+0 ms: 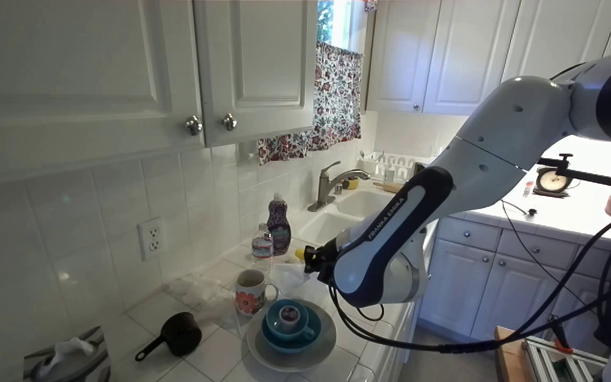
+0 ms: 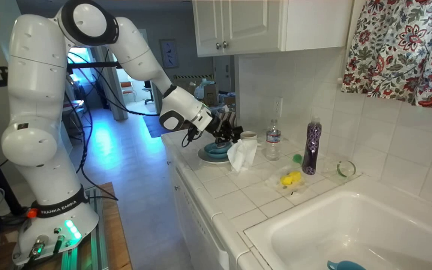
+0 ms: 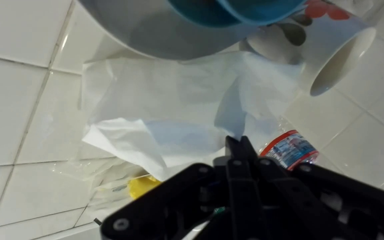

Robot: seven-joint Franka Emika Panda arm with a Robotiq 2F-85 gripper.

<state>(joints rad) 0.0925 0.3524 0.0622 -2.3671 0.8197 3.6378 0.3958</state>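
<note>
My gripper, seen in the wrist view [image 3: 237, 138] and in an exterior view [image 1: 311, 260], is shut on a white paper tissue [image 3: 165, 90]. The tissue hangs from the fingertips over the counter, as an exterior view shows [image 2: 242, 155]. Whether its lower edge touches the tiles is unclear. Next to it stand a grey plate [image 1: 255, 342] with a blue bowl [image 1: 289, 347] and blue cup [image 1: 272, 321] stacked on it. A flowered mug [image 1: 249, 294] and a clear water bottle [image 1: 262, 248] stand close behind; both also show in the wrist view.
A purple soap bottle [image 2: 311, 146] stands by the wall. Yellow pieces [image 2: 291, 178] lie near the sink [image 2: 306, 221]. A small black pan [image 1: 181, 334] and a tissue box [image 1: 67, 361] are further along the counter. Upper cabinets [image 1: 258, 63] hang above.
</note>
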